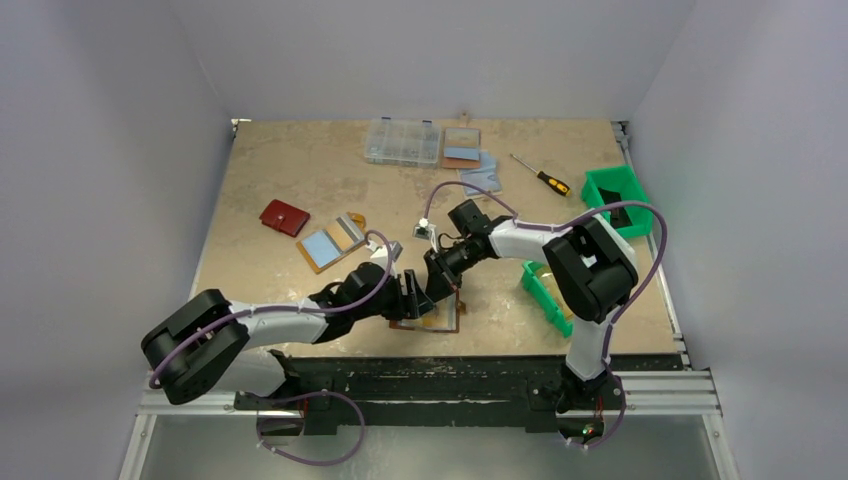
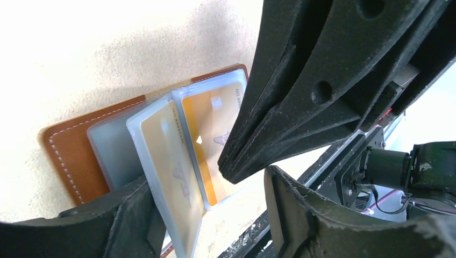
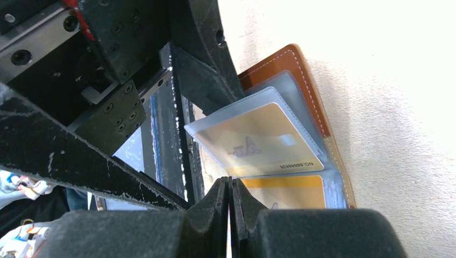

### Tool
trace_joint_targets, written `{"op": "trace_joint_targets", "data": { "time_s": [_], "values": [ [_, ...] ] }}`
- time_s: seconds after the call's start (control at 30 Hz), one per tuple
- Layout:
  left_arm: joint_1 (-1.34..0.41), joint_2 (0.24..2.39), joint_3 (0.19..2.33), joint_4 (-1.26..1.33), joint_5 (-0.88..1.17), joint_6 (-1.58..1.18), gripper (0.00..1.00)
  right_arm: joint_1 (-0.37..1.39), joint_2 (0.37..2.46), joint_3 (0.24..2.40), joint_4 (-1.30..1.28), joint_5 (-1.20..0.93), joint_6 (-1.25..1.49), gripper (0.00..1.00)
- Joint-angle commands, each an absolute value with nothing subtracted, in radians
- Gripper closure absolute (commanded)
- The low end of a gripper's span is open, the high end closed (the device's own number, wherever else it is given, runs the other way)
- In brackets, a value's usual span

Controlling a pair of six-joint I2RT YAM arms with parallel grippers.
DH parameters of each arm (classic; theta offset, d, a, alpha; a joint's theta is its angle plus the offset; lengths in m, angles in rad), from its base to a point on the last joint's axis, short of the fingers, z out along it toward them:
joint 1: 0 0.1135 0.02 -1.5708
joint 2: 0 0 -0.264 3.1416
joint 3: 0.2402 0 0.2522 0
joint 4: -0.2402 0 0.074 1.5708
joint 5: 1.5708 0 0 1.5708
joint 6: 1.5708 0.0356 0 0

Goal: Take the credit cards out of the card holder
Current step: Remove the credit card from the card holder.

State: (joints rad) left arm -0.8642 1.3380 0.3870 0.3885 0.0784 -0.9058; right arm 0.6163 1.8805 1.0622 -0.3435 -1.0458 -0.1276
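Observation:
The brown leather card holder (image 1: 452, 322) lies open near the table's front edge; it also shows in the left wrist view (image 2: 67, 153) and the right wrist view (image 3: 282, 62). One clear sleeve with a gold credit card (image 2: 166, 156) (image 3: 263, 140) stands raised and leans against my left gripper's left finger (image 2: 123, 215). A second gold-orange card (image 2: 212, 115) (image 3: 293, 191) lies in a flat sleeve. My left gripper (image 1: 412, 296) (image 2: 212, 201) is open over the holder's near edge. My right gripper (image 1: 437, 290) (image 3: 230, 188) is shut and empty, its tip (image 2: 231, 169) just above the flat sleeve.
A dark red wallet (image 1: 284, 217) and a brown holder with a blue card (image 1: 330, 243) lie at the left. A clear parts box (image 1: 402, 142), another holder (image 1: 461, 147) and a screwdriver (image 1: 541, 176) lie at the back. Green bins (image 1: 615, 195) (image 1: 545, 295) stand at the right.

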Motion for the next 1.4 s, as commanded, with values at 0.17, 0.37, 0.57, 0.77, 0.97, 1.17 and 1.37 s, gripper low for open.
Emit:
{"op": "trace_joint_targets", "data": {
  "time_s": [0.17, 0.37, 0.57, 0.77, 0.97, 1.17, 1.37],
  "values": [
    [-0.829, 1.260, 0.372, 0.342, 0.019, -0.911, 0.43, 0.622, 1.867, 1.112, -0.384, -1.012, -0.143, 0.89],
    [-0.813, 1.227, 0.360, 0.318, 0.014, -0.913, 0.45, 0.623, 1.862, 1.121, -0.402, -0.996, -0.166, 0.89],
    [-0.806, 1.220, 0.357, 0.306, 0.014, -0.912, 0.51, 0.621, 1.858, 1.130, -0.417, -0.991, -0.179, 0.89],
    [-0.802, 1.228, 0.359, 0.299, 0.012, -0.912, 0.58, 0.621, 1.853, 1.134, -0.428, -0.986, -0.190, 0.89],
    [-0.797, 1.229, 0.357, 0.289, 0.007, -0.911, 0.75, 0.621, 1.852, 1.139, -0.435, -0.983, -0.200, 0.89],
    [-0.788, 1.210, 0.357, 0.263, 0.006, -0.898, 1.00, 0.621, 1.852, 1.196, -0.569, -1.029, -0.343, 0.87],
    [-0.781, 1.074, 0.338, 0.268, 0.003, -0.898, 1.00, 0.622, 1.845, 1.202, -0.606, -1.084, -0.393, 0.83]
  ]
}}
